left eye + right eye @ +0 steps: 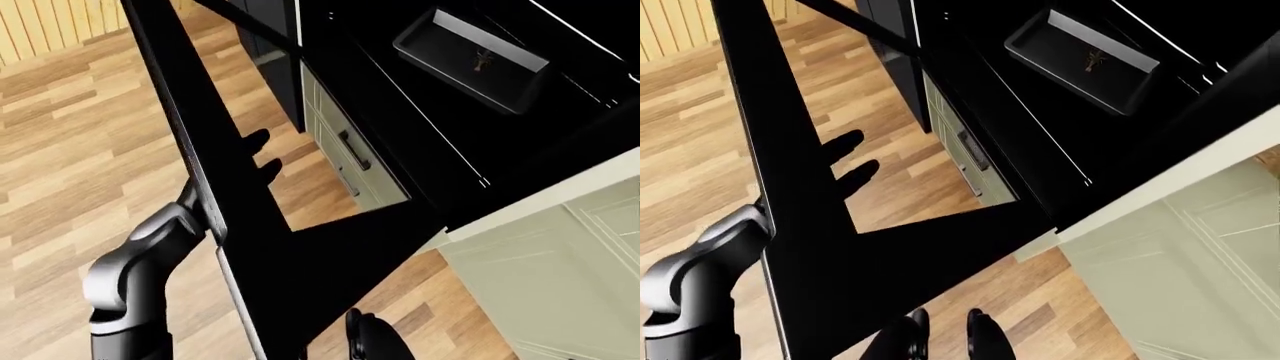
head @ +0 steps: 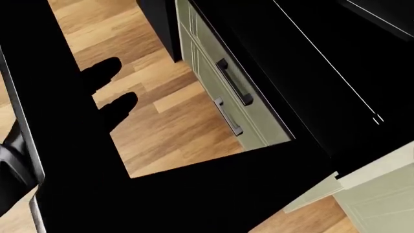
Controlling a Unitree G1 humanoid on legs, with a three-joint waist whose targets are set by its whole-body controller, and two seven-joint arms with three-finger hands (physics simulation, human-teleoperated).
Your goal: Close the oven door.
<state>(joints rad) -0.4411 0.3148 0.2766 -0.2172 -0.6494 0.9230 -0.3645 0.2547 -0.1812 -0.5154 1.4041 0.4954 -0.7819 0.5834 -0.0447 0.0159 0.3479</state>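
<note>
Wood-plank floor spreads beneath the kitchen. Pale green cabinets stand on it at the head view's centre. Nothing loose shows on the planks.

You get flat, even simulator light here, bright on the wooden floor, with no visible lamp and no clear direction to it. The oven door renders as solid black, with no reflection or shading across its face; only its thin edge catches a pale line. The oven cavity is equally dark, but the tray inside shows whole, in dark grey. The pale green cabinets are softly lit. Everything is sharp to the corners: no blur, no lens distortion, no glare. The left hand's fingers show only as black silhouettes.
</note>
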